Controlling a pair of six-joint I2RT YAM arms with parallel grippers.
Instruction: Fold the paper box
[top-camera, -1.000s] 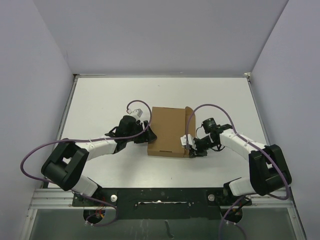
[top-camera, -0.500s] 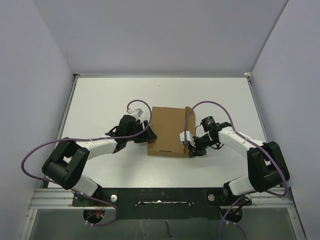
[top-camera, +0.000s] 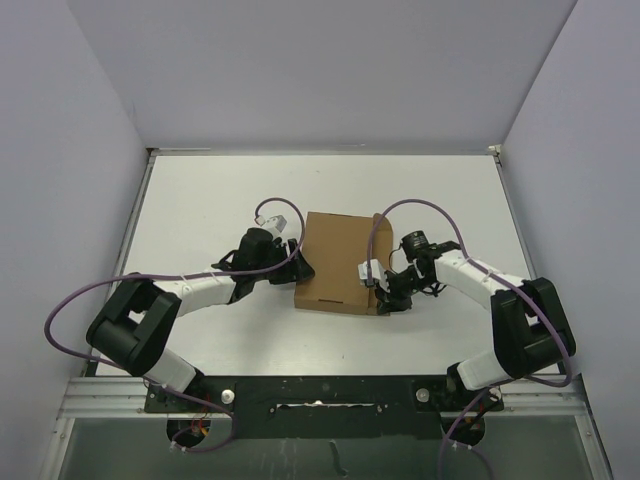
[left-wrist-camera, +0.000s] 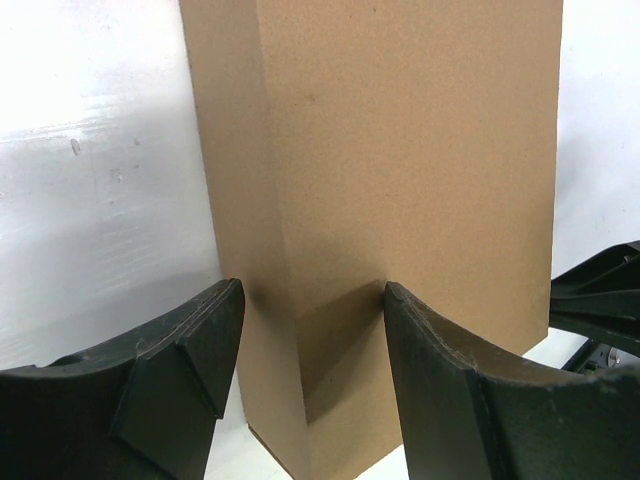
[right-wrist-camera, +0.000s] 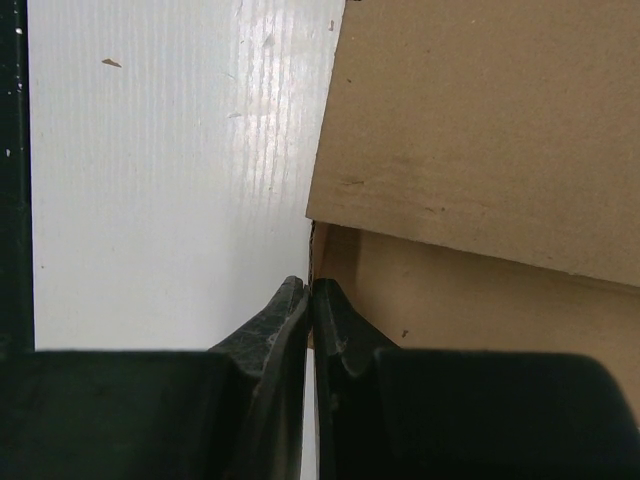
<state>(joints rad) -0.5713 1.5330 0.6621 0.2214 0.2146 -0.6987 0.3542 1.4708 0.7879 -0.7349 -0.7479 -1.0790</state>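
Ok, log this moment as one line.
left gripper: open, straddling paper box left edge | right gripper: shut, tips by its right side | contact: unclear

White table (top-camera: 200, 200) with 1 paper box (top-camera: 338, 262)

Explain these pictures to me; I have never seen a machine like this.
These are two robot arms bolted to a white table, each ending in a two-finger gripper. The wide picture looks down from above and behind them; the two close-ups come from cameras on the wrists. On the table lies a brown cardboard box, partly folded. The left gripper is open, its fingers straddling the box's left side. The right gripper is shut, tips at the box's right edge; whether it pinches cardboard I cannot tell.
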